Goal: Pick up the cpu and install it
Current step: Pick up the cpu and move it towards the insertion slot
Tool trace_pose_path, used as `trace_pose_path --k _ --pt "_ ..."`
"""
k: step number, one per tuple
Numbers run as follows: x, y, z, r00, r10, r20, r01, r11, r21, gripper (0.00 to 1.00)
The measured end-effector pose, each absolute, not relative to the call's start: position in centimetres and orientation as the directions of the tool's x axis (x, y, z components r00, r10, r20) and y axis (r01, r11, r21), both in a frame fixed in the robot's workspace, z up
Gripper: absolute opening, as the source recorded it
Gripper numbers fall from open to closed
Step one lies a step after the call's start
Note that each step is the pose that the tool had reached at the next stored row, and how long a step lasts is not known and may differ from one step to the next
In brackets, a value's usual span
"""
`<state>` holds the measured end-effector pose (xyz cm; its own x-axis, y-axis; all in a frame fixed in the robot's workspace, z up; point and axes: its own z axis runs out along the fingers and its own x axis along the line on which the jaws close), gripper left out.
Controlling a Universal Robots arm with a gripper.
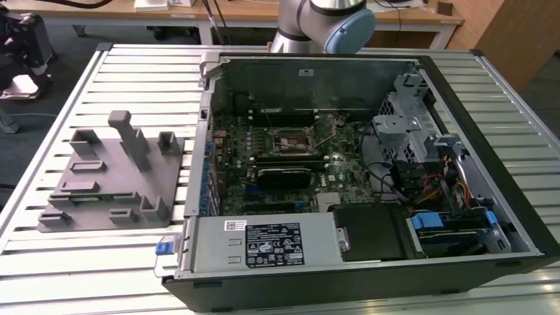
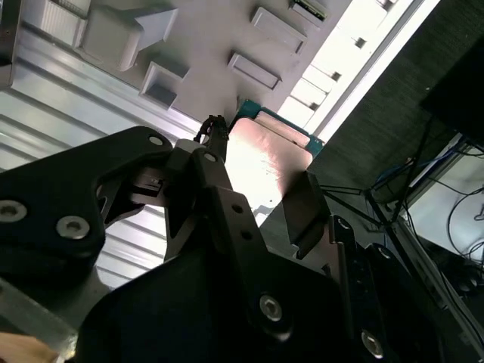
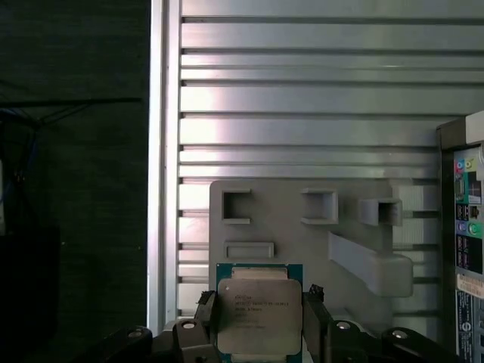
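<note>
The cpu (image 3: pixel 259 314), a flat square chip with a pale metal top and a green edge, sits between my gripper's (image 3: pixel 259 321) two black fingers (image 3: pixel 206 318), which press on its opposite sides. In the second wrist view the cpu (image 2: pixel 265 155) shows as a bright plate with a teal edge, held in the gripper (image 2: pixel 261 185) well above the grey fixture (image 2: pixel 189 68). The motherboard's black socket frame (image 1: pixel 292 140) lies open in the middle of the computer case (image 1: pixel 490 144).
The grey fixture plate (image 1: pixel 109 177) with its upright blocks lies on the slatted metal table (image 1: pixel 52 262), at the exterior view's left of the case. The arm's base (image 1: pixel 324 26) stands behind the case. Cables and drive cages (image 1: pixel 411 141) crowd the case's right side.
</note>
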<state>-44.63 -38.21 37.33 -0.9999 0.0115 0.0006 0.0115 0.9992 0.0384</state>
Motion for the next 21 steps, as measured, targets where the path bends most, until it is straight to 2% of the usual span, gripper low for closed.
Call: trace_pose_path --k 21 --pt "-43.77 -38.18 37.78 -1.000 0.011 0.000 0.011 0.999 0.038 0.54"
